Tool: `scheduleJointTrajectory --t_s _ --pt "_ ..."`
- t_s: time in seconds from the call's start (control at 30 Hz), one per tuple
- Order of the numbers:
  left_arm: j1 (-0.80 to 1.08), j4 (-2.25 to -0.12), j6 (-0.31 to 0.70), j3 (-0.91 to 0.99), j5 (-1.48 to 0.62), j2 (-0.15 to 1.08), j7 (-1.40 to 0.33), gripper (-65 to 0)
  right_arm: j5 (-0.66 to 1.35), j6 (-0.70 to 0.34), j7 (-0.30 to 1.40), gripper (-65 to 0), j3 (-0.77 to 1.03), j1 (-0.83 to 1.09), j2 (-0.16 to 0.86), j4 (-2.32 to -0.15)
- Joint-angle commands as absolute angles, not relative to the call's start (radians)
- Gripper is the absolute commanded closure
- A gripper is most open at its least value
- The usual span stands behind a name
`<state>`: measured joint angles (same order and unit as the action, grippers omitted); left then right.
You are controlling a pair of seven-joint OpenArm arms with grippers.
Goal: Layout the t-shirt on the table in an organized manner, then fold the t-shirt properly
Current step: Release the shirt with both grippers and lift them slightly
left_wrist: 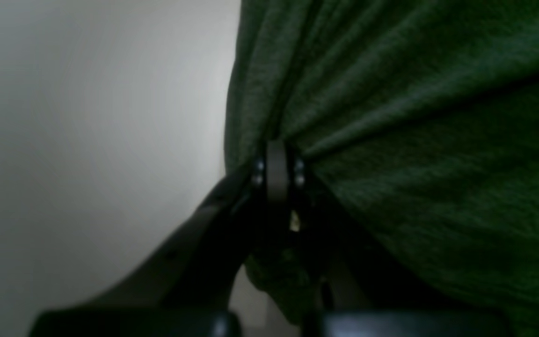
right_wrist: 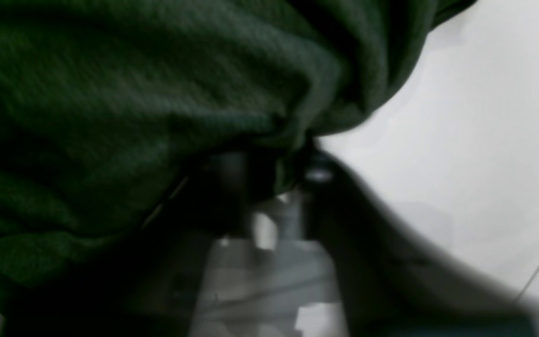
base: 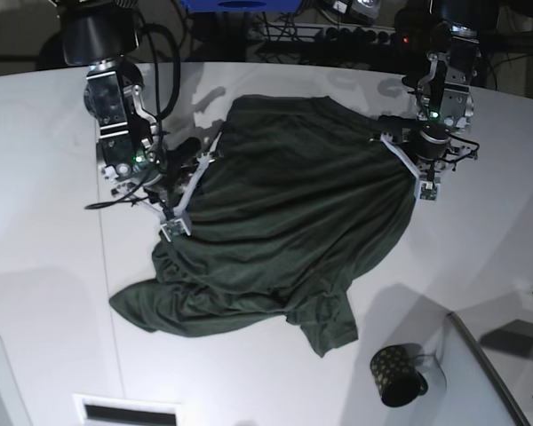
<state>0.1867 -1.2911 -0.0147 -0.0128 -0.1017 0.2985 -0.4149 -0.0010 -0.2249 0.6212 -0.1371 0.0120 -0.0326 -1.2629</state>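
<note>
The large, plain dark green short-sleeved t-shirt point(base: 275, 240) is spread in a rumpled heap across the smooth white curved-edged table point(base: 44, 204). One side edge is pinched in the closed left gripper point(left_wrist: 276, 159). The right gripper point(base: 179, 206) is closing at the opposite edge, apparently on cloth, though its wrist view is blurred. The fabric is judged light, limp and easily bunched; hems and shoulder seams are the better places to be taken. A small dark gold-dotted mug point(base: 396, 376) and a grey panel point(base: 489, 382) are seen near the lower sleeve, with cables behind.
</note>
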Motion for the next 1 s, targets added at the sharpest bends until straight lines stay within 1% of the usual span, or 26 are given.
scheduleJointTrajectory --t_s 0.0,0.03,0.07,0.13,0.27,0.4,0.5,0.63,0.7,0.77,0.8,0.83,0.9,0.97 --pt "0.203 -1.291 -0.01 -0.012 -0.099 0.308 -0.456 0.0 -0.004 -0.223 0.631 0.0 -0.134 0.004 -0.015 -1.277" --pt "0.206 -1.293 -0.01 -0.012 -0.099 0.308 -0.456 0.0 -0.004 -0.223 0.634 -1.7 -0.134 0.002 -0.004 -1.283" --pt "0.208 -1.294 -0.01 -0.012 -0.099 0.308 -0.458 0.0 -0.004 -0.223 0.634 -2.0 -0.134 0.002 0.004 -1.291" --pt "0.226 -1.313 -0.01 -0.012 -0.099 0.308 -0.458 0.0 -0.005 -0.217 0.636 0.0 -0.133 0.004 0.024 -1.333" --pt "0.278 -1.426 -0.01 -0.012 -0.099 0.306 -0.46 0.0 -0.005 -0.151 0.693 -0.2 -0.134 0.001 0.07 -1.442" --pt "0.289 -1.475 -0.01 -0.022 -0.099 0.3 -0.461 0.0 -0.005 -0.148 0.736 -0.2 -0.136 -0.041 0.09 -1.512" --pt "0.289 -1.488 -0.01 -0.022 -0.104 0.289 -0.527 0.0 -0.005 -0.142 0.76 -0.2 -0.14 -0.085 0.117 -1.515" --pt "0.308 -1.549 -0.01 -0.024 -0.099 0.271 -0.547 0.0 -0.015 -0.142 0.762 -0.2 -0.142 -0.116 0.119 -1.537" --pt "0.318 -1.595 -0.01 -0.024 -0.105 0.269 -0.549 0.0 -0.082 -0.142 0.763 -0.2 -0.142 -0.11 0.116 -1.583" --pt "0.32 -1.63 -0.01 -0.024 -0.101 0.255 -0.55 0.0 -0.142 -0.142 0.763 -0.5 -0.139 -0.104 0.087 -1.586" --pt "0.32 -1.644 -0.01 -0.022 -0.099 0.254 -0.552 0.0 -0.17 -0.142 0.763 -2.4 -0.136 -0.102 0.068 -1.563" --pt "0.32 -1.653 -0.01 -0.022 -0.099 0.255 -0.558 0.0 -0.193 -0.142 0.763 -5.9 -0.136 -0.104 0.058 -1.538" --pt "0.309 -1.682 -0.01 -0.018 -0.099 0.257 -0.601 0.0 -0.239 -0.142 0.763 -18.0 -0.134 -0.102 0.045 -1.501" --pt "0.309 -1.727 -0.008 -0.013 -0.099 0.259 -0.631 0.0 -0.245 -0.142 0.766 -30.9 -0.13 -0.076 0.048 -1.526"
